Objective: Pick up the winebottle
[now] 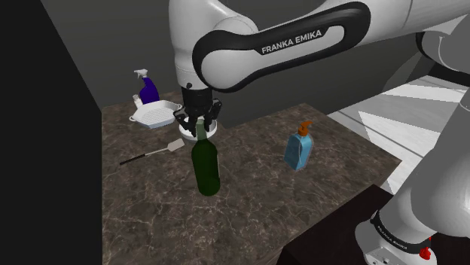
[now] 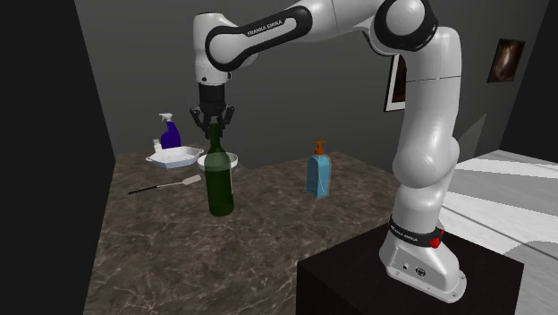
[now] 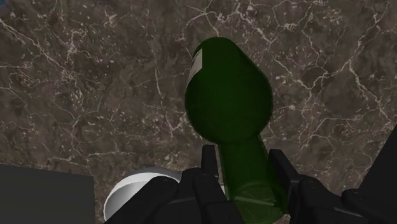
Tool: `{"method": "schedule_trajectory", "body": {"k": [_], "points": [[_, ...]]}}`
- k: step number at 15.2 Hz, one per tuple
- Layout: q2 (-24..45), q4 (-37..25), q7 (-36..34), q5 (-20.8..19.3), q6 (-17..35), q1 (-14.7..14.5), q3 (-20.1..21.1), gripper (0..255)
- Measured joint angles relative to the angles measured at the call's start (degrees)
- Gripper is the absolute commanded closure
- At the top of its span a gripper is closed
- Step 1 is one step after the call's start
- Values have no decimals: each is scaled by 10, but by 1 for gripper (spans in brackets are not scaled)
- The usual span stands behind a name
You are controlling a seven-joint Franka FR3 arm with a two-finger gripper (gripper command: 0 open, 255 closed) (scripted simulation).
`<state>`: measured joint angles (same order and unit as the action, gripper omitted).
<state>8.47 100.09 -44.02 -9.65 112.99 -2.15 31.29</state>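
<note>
- The claw (image 3: 243, 156) points straight down. Its two fingers squeeze the thin neck of the green bottle (image 3: 229, 102), one on each side, so it is holding the bottle.
- I think it grabs the neck because that part is thin enough to fit. The fat body would not.
- The bottle stands upright near the middle of the table (image 1: 263, 211). I cannot tell if its bottom is off the table yet.
- In the shoulder view, a white bowl (image 1: 214, 130) sits just behind the bottle at 12 o'clock. A blue soap bottle (image 1: 298, 148) is at 3 o'clock, well apart.
- The arm (image 1: 279, 41) reaches over from the stand (image 1: 339, 229) and bends down at the wrist, so the claw hangs right above the bottle.
</note>
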Motion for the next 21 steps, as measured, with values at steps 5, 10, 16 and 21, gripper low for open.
{"method": "schedule_trajectory", "body": {"k": [5, 10, 16, 21], "points": [[1, -1, 0, 0, -1, 0, 0, 255], [0, -29, 3, 2, -30, -1, 1, 255], [0, -74, 7, 4, -74, -3, 2, 255], [4, -116, 10, 2, -112, -6, 3, 255]]}}
